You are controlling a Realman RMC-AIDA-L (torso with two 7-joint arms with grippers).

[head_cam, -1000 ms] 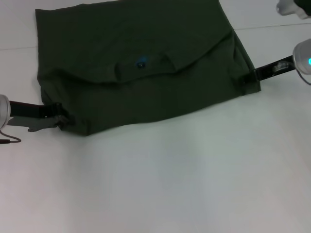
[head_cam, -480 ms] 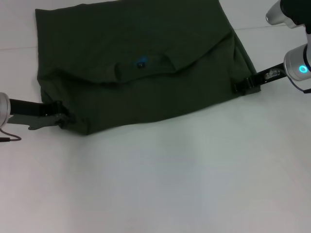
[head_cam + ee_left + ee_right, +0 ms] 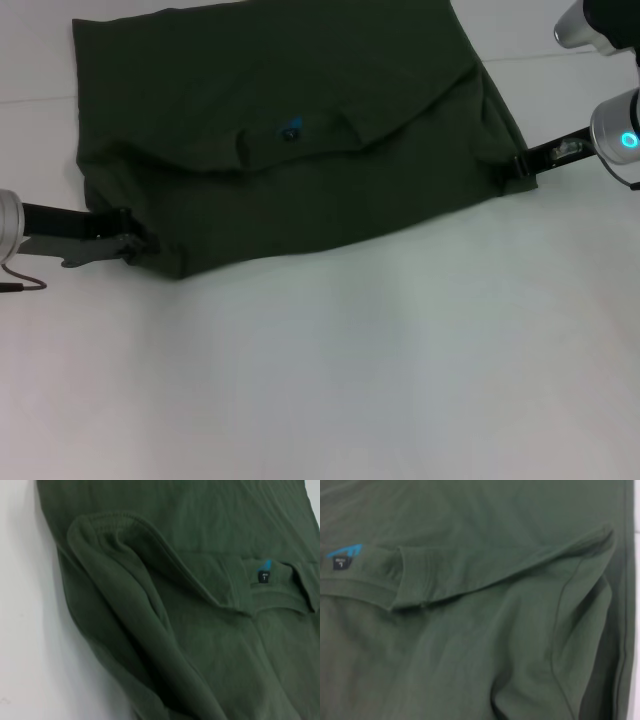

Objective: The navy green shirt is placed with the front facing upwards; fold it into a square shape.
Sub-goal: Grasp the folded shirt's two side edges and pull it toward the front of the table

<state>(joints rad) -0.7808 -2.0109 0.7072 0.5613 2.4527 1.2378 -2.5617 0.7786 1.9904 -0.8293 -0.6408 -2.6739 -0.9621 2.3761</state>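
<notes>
Head view – shirt: the navy green shirt (image 3: pixel 290 130) lies folded across the white table's (image 3: pixel 350 380) far edge, blue neck label (image 3: pixel 291 127) showing.
Head view – grippers: left gripper (image 3: pixel 128 243) touches its near-left corner, right gripper (image 3: pixel 518 163) its right edge; finger state cannot be told.
Left wrist view: rolled fabric fold, ribbed collar (image 3: pixel 235 587).
Right wrist view: collar and label – creased cloth.
</notes>
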